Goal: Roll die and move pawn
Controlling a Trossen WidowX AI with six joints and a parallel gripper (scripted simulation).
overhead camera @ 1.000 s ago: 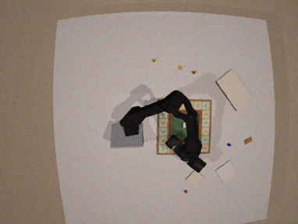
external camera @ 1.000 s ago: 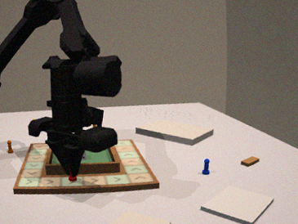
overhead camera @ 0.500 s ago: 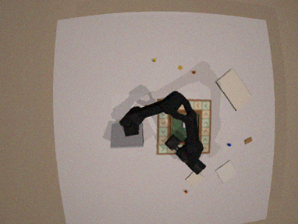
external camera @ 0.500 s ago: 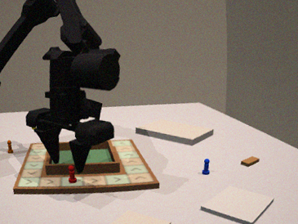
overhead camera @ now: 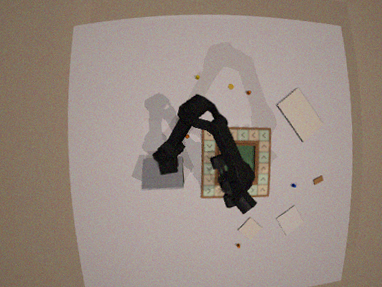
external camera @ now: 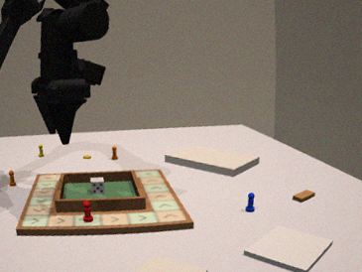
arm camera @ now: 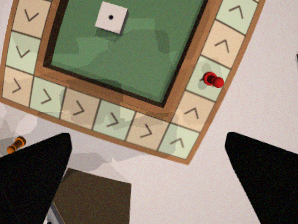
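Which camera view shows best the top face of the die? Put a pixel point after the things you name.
The wrist view: one pip is plain on the die (external camera: 97, 185) (arm camera: 111, 17). The exterior view shows its pipped side, its top only thinly; in the top view, I cannot make it out.

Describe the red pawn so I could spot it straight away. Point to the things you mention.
Find the wooden-edged board (external camera: 105, 228) (arm camera: 155, 153) with arrowed squares around a sunken green tray (external camera: 72, 190) (arm camera: 120, 65). On one pale green square of that ring stands the red pawn (external camera: 87, 212) (arm camera: 213, 79). It is the only red one; the blue, orange and yellow pieces stand off the board.
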